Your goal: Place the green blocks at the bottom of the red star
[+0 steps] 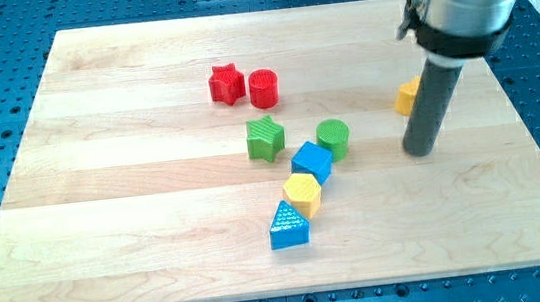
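Observation:
The red star point(227, 83) lies in the upper middle of the board, with a red cylinder point(263, 88) touching its right side. The green star point(265, 137) sits below and to the right of the red star. The green cylinder point(333, 137) lies further to the view's right, just above the blue cube point(311, 161). My tip point(419, 149) rests on the board well to the right of the green cylinder, touching no block.
A yellow hexagon point(303, 194) and a blue triangle point(288, 225) run down-left from the blue cube in a chain. An orange-yellow block point(406, 97) is partly hidden behind my rod. The wooden board point(108, 238) sits on a blue perforated table.

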You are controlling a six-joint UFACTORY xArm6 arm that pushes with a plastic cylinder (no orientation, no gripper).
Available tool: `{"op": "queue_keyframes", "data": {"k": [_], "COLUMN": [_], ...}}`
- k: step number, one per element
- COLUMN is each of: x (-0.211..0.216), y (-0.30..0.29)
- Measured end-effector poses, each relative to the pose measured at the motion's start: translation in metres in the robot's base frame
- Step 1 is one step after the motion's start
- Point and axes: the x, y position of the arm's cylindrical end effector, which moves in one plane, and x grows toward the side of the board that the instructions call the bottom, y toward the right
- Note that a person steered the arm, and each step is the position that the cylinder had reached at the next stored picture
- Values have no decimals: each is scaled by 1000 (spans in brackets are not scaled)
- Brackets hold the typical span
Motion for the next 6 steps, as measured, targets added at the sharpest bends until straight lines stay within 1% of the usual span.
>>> {"op": "queue_keyframes", "data": {"k": [1,2,3,4,5,6], "x": [-25,-40,-38,-1,24,-3], "y": [-54,-135,-145,-127,-160,-173]}}
